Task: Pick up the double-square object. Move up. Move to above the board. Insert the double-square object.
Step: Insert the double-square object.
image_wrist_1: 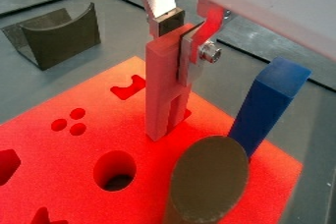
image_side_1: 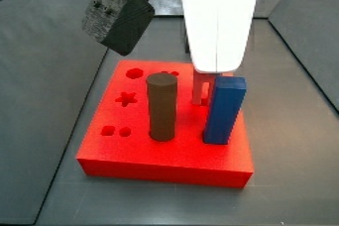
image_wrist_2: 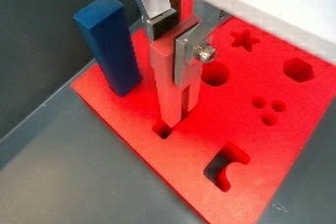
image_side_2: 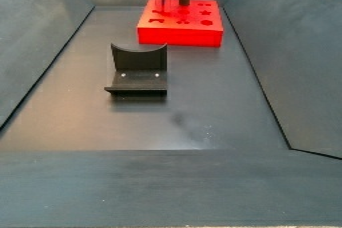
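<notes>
My gripper is shut on the top of the double-square object, a slim red bar with a forked lower end, held upright. It shows the same way in a wrist view, with the gripper on its top. Its lower end reaches the board and is right by, not in, a small hole near the board's edge. In a side view the gripper's white body stands over the board, and the bar is partly hidden behind the blue post.
A tall blue square post and a dark brown cylinder stand in the board next to the bar. The dark fixture sits on the grey floor in front of the board. Grey bin walls surround everything.
</notes>
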